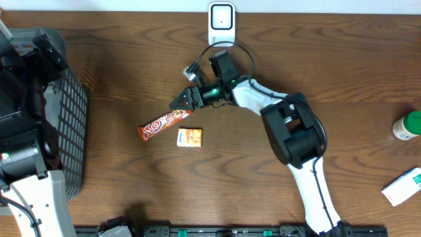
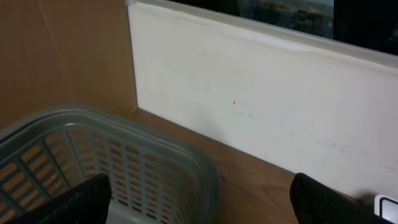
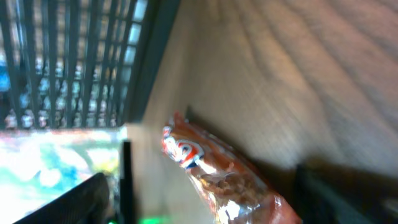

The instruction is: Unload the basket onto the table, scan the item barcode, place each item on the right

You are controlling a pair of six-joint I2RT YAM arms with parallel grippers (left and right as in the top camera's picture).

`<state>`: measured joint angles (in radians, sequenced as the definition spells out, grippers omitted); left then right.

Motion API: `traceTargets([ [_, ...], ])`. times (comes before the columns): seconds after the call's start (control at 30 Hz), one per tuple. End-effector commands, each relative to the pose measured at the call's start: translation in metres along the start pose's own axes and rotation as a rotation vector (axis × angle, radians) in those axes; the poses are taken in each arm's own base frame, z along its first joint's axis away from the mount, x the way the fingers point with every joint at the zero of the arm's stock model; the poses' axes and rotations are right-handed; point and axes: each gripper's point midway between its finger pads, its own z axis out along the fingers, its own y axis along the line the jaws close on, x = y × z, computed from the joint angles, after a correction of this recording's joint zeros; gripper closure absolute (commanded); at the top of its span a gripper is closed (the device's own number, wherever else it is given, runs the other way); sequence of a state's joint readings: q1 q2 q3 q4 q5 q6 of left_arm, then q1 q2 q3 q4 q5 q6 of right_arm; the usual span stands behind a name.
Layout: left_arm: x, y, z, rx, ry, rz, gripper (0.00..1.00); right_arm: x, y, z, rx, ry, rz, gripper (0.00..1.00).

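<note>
Right claw [image 3: 214,198] fills the near view, fingers spread wide, the orange candy bar [image 3: 205,165] lying between them on the worktop [image 1: 131,66], neither finger clearly touching it. Just beside the bar sits a small orange packet [image 1: 189,137]. White scanner [image 1: 222,23] stands at the far edge beyond the arm. Basket [image 1: 69,125] well left, left claw [image 2: 202,202] above it, spread, holding nothing.

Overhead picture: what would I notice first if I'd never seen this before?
Probably the right gripper in the middle of the table, open around the upper end of a long orange candy bar. A small orange packet lies just beside the bar. The white scanner stands at the far edge, and a grey basket sits on the left.
</note>
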<state>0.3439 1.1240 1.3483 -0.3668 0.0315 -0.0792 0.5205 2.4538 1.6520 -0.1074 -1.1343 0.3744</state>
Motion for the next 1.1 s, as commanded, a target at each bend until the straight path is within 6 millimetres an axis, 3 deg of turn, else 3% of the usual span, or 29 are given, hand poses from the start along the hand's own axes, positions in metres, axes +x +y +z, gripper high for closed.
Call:
traceTargets([
  [0.0, -0.002, -0.003, -0.001, 0.013, -0.004, -0.008, 0.09, 0.067, -0.080, 0.026, 0.083, 0.089, 0.255, 0.31],
  [0.17, -0.002, -0.003, -0.001, 0.013, -0.003, -0.008, 0.09, 0.073, -0.083, 0.025, 0.088, 0.110, 0.203, 0.69],
  [0.3, -0.002, -0.003, -0.001, 0.013, -0.003, -0.008, 0.09, 0.074, -0.078, 0.026, 0.060, 0.117, 0.174, 0.81],
  [0.4, -0.002, -0.003, -0.001, 0.013, -0.004, -0.008, 0.09, 0.075, -0.073, 0.026, 0.034, 0.124, 0.149, 0.97],
  [0.6, -0.002, -0.003, -0.001, 0.013, -0.003, -0.008, 0.09, 0.072, -0.072, 0.024, 0.033, 0.118, 0.129, 0.99],
  [0.73, -0.002, -0.003, -0.001, 0.013, -0.004, -0.008, 0.09, 0.055, -0.051, 0.013, 0.037, 0.096, 0.039, 0.98],
  [0.93, -0.002, -0.003, -0.001, 0.013, -0.004, -0.008, 0.09, 0.027, -0.016, -0.045, 0.408, 0.073, -0.073, 0.99],
  [1.0, -0.002, -0.003, -0.001, 0.013, -0.004, -0.008, 0.09, 0.022, 0.007, -0.077, 0.561, 0.071, -0.115, 0.98],
  [1.07, -0.002, -0.003, -0.001, 0.013, -0.004, -0.008, 0.09, 0.020, 0.044, -0.120, 0.717, 0.041, -0.142, 0.99],
])
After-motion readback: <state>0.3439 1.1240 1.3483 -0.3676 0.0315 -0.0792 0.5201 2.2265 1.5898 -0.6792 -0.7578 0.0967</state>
